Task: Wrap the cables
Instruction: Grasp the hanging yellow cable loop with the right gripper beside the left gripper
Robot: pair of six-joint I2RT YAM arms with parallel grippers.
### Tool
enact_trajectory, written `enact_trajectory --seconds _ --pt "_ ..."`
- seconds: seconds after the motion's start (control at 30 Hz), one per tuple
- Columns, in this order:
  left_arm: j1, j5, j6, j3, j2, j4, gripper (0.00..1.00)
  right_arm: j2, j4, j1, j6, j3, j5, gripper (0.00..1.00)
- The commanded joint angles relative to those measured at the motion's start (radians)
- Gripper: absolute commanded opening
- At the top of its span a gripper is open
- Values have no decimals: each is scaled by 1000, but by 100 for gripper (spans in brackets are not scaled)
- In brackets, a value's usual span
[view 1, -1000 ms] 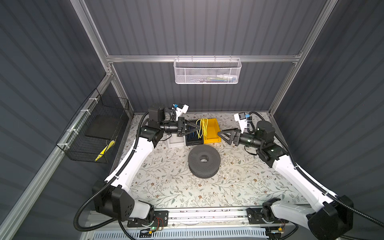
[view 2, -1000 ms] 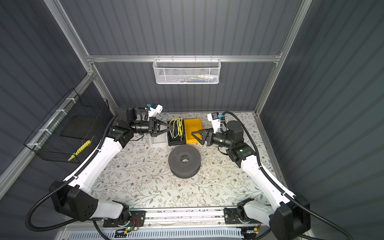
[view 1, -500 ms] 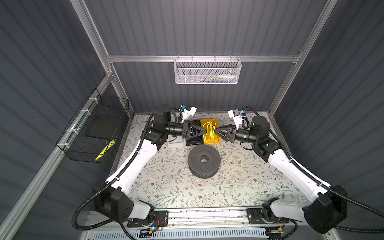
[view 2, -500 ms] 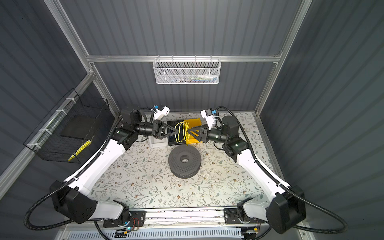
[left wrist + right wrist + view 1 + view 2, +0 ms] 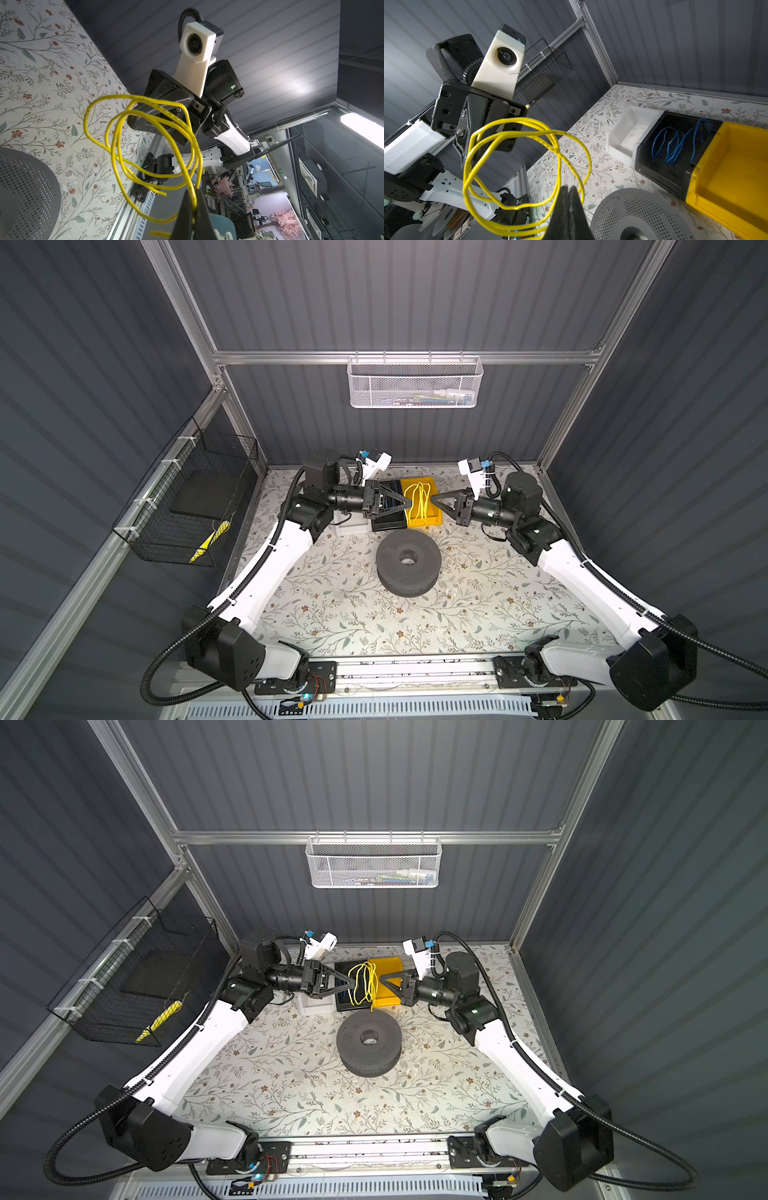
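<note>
The cable, a thin yellow wire [image 5: 417, 502] [image 5: 363, 982], hangs in several loose loops in the air above the bins at the back of the table. My left gripper [image 5: 409, 503] [image 5: 353, 982] reaches in from the left. In the left wrist view it [image 5: 192, 190] is shut, with a strand of the wire [image 5: 113, 149] pinched between its tips. My right gripper [image 5: 433, 498] [image 5: 380, 981] meets the coil from the opposite side. In the right wrist view its jaws [image 5: 568, 188] are pressed together where the strands [image 5: 559, 166] run in at the tips.
Under the coil stand a yellow bin [image 5: 434, 520] [image 5: 726, 176], a black bin [image 5: 654, 166] holding blue wires, and a white bin [image 5: 629, 133]. A dark perforated disc [image 5: 408, 562] [image 5: 368, 1038] lies mid-table. A white mesh basket [image 5: 411, 383] hangs on the back wall and a black wire basket [image 5: 187, 497] on the left wall.
My right arm has swung in from the right to the coil and its jaws have closed there. The left gripper has carried the coil a little rightward, still shut on it.
</note>
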State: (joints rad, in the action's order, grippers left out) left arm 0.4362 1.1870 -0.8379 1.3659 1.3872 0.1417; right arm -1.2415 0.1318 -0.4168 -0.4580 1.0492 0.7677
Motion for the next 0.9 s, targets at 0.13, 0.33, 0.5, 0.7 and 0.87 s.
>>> enact_trajectory --seconds 0.13,0.33,0.5,0.7,0.87 --pt "4 18 28 1 -35 18 0 5 14 0 21 -4 40 42" --pt "3 20 28 5 -42 15 0 -50 40 -2 0 4 75 30" --pt "4 34 26 4 -46 7 0 -103 93 -2 -47 11 113 22" --pt "2 37 34 9 -46 19 0 -111 134 -2 -64 5 112 2" --pt "2 6 70 16 -53 68 0 -53 48 -1 -2 -5 13 0"
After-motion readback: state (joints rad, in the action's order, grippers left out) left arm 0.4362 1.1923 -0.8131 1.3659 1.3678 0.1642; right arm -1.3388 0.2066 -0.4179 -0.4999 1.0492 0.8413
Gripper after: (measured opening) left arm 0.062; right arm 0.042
